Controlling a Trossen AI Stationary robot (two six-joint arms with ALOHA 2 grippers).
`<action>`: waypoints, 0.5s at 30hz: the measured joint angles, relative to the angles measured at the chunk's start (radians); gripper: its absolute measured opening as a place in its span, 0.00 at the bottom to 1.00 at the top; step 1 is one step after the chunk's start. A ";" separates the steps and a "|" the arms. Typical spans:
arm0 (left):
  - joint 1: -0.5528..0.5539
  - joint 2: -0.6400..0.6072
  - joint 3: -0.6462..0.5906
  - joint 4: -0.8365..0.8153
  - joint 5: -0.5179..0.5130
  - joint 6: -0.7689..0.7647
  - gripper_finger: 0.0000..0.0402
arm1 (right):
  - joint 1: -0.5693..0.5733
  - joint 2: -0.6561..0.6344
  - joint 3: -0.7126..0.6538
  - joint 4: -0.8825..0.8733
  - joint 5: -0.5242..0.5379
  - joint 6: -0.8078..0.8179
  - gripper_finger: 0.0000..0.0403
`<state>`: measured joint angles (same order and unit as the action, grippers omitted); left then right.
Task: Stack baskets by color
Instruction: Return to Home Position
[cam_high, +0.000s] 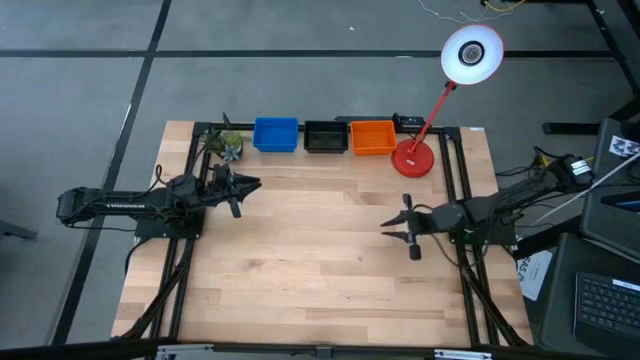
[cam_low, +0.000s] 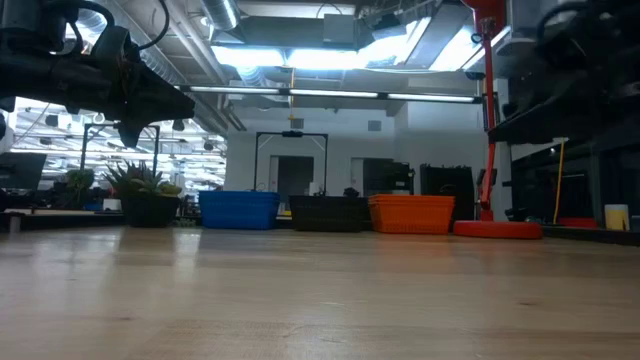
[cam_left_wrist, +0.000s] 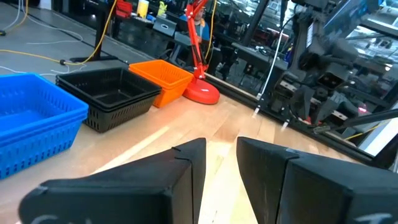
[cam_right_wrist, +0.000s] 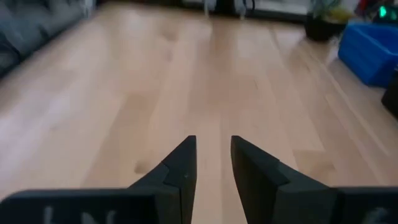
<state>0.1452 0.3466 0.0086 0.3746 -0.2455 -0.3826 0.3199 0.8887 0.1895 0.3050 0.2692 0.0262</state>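
The left tool's (cam_left_wrist: 221, 146) two dark fingers (cam_left_wrist: 186, 163) fill the front of its wrist view, a narrow gap between them and nothing in it; bare tabletop (cam_high: 320, 270) shows through. The right tool (cam_right_wrist: 213, 142) looks the same: fingers narrowly apart, empty, only wood ahead of it.

From above, the left tool (cam_high: 250, 185) hangs over the tabletop's left part and the right tool (cam_high: 388, 229) over its right part, well apart, tips turned toward each other.

The baskets stand in a row at the far edge, touching neither tool. The blue basket (cam_high: 275, 135) is nearest the left tool, just beyond it. The black basket (cam_high: 325, 137) comes next; its layered rims in the left wrist view show nested trays. The orange basket (cam_high: 373, 137) is nearest the right tool, though still well apart. A potted plant (cam_high: 230, 147) sits between the left tool and the blue basket, and a red lamp's base (cam_high: 413, 158) stands just beside the orange one.
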 joint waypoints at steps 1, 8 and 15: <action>0.000 0.000 0.000 0.000 0.000 0.000 0.21 | -0.008 -0.039 -0.044 0.052 -0.022 -0.008 0.25; 0.000 0.000 0.000 0.000 0.000 0.000 0.21 | -0.024 -0.313 -0.181 -0.006 -0.055 0.019 0.25; 0.000 0.000 0.000 0.000 0.000 0.000 0.21 | -0.023 -0.597 -0.182 -0.180 -0.054 -0.069 0.25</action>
<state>0.1452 0.3466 0.0086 0.3748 -0.2455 -0.3824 0.2966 0.2920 0.0071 0.1245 0.2150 -0.0432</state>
